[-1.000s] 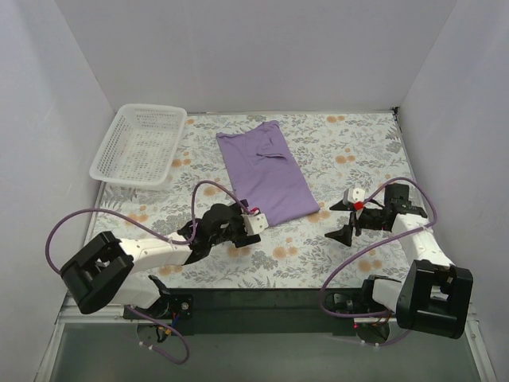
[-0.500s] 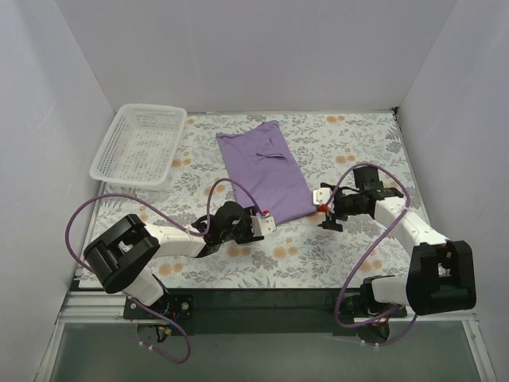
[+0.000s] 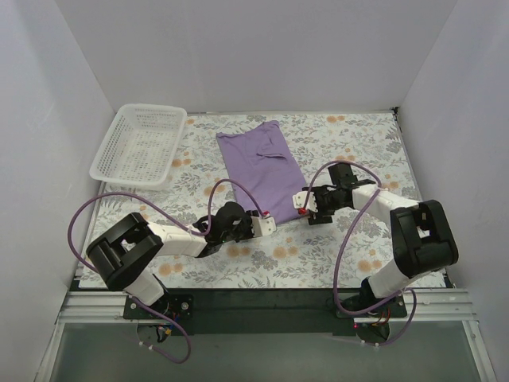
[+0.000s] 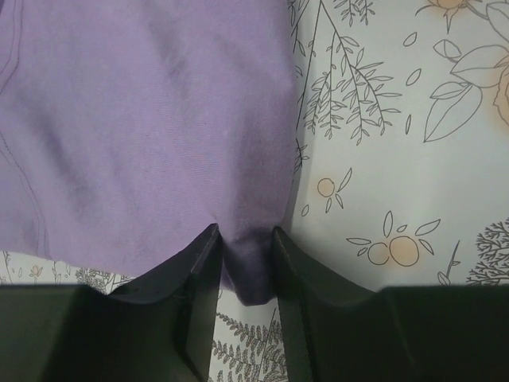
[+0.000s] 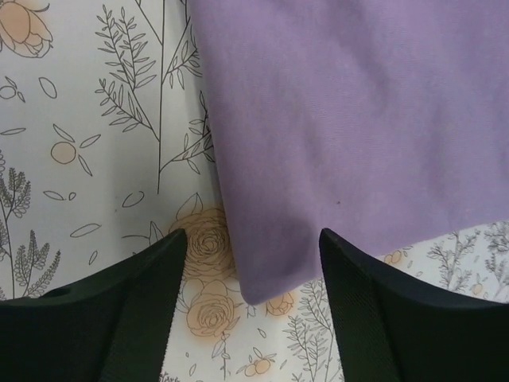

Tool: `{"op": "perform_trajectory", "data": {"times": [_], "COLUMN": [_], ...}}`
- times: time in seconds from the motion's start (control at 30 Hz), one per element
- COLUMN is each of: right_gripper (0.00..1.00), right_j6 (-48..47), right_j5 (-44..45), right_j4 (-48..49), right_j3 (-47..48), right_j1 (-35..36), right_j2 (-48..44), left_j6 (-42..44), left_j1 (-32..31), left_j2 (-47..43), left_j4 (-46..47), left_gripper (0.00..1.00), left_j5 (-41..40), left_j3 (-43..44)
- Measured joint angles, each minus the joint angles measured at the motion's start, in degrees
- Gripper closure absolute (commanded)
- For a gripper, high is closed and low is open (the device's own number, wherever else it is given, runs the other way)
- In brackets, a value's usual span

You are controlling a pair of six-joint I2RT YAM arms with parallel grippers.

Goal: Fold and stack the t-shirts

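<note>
Left wrist view: my left gripper [image 4: 244,235] has its jaws closing on the near-left corner of the purple t-shirt [image 4: 143,119]. Only a narrow tongue of cloth lies between the fingers.

Right wrist view: my right gripper [image 5: 253,239] has its jaws wide apart, straddling the shirt's near-right corner. Neither finger is touching the cloth, so nothing is held on this side.

Top view: the shirt lies flat as a long narrow strip at the middle of the floral table [image 3: 350,143], running from the far side toward me, with both grippers at its near edge. A white basket [image 3: 139,143] sits at the far left, well apart from the shirt.

Risks, as I judge them:
- The left hold would be shallow. A quick lift could pull the corner out of it.
- The right corner sits close to the fingertips. Closing here may catch only the top layer, or miss the cloth altogether.
- If the left side lifts before the right side grips, the near edge will skew and the fold will land crooked.
- Dragging the shirt instead of lifting it could bunch the strip on the table.
</note>
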Motion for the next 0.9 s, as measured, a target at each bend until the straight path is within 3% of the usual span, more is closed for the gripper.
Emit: {"op": "perform_trajectory", "data": {"times": [0.07, 0.2, 0.27, 0.3, 0.4, 0.6, 0.77, 0.9], "right_gripper": [0.35, 0.66, 0.76, 0.85, 0.99, 0.99, 0.99, 0.99], "right_j6": [0.1, 0.7, 0.7, 0.8, 1.1, -0.9, -6.0, -8.7], "right_j5": [0.8, 2.3, 2.6, 2.6, 3.0, 2.3, 2.4, 2.3], "right_j4": [0.9, 3.2, 4.4, 4.7, 5.5, -1.8, -18.6, -32.5], "right_j3": [0.2, 2.2, 2.6, 2.6, 2.4, -2.4, -11.1, -14.8], "right_j1": [1.0, 2.0, 2.2, 2.3, 2.3, 2.4, 2.4, 2.4], "right_j2": [1.7, 4.6, 5.7, 6.0, 6.2, -1.4, -23.3, -39.2], "left_j6": [0.0, -0.5, -1.1, -1.4, -2.3, -5.5, -12.1, -19.2], "left_j1": [0.0, 0.0, 0.0, 0.0, 0.0, -4.5, -14.8, -27.1], "left_j2": [0.0, 0.0, 0.0, 0.0, -0.3, -7.2, -15.5, -18.6], "left_j4": [0.3, 0.8, 1.3, 1.6, 2.1, -1.4, -8.9, -12.7], "left_gripper": [0.76, 0.91, 1.00, 1.00, 1.00, 1.00, 1.00, 1.00], "left_j5": [0.0, -0.5, -0.9, -0.9, -0.8, 0.2, 3.0, 3.2], "left_j3": [-0.3, -0.8, -0.9, -1.1, -2.0, -4.6, -4.6, -4.5]}}
